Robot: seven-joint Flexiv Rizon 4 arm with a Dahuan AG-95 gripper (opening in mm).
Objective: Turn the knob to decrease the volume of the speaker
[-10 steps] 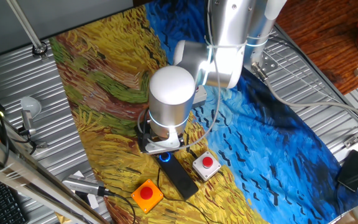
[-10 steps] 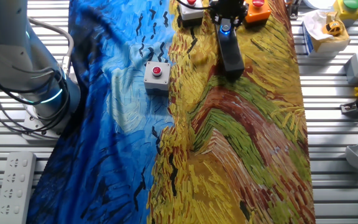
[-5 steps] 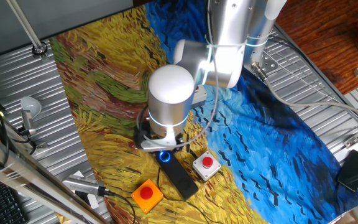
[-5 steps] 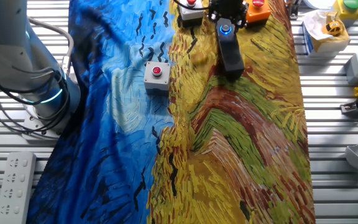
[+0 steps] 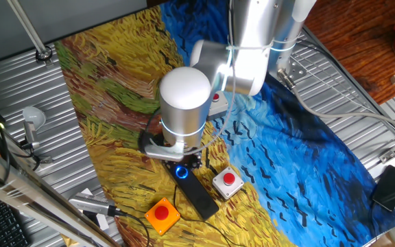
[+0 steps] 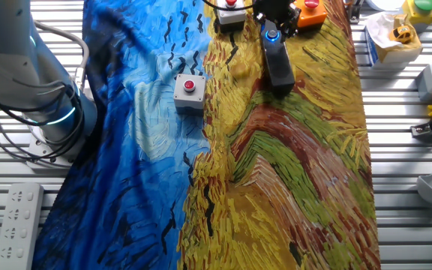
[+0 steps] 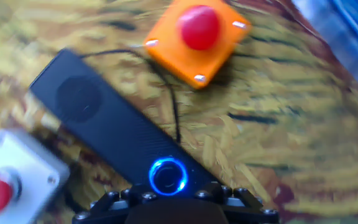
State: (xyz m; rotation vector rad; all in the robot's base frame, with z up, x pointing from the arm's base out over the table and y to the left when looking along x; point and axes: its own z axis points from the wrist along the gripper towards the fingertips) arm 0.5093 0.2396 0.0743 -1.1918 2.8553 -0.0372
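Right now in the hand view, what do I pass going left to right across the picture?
White button box with a red button, at the lower left → the speaker, a black bar running diagonally → the knob, glowing blue on the bar's lower end → orange button box with a red button, at the top.

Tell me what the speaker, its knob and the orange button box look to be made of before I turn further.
The speaker: probably matte black plastic, with a finely dotted, grille-like top and dull reflections. The knob: dark, smooth and slightly glossy, plastic or metal, ringed by blue light. The orange button box: likely smooth molded plastic with corner screws and a shiny red cap.
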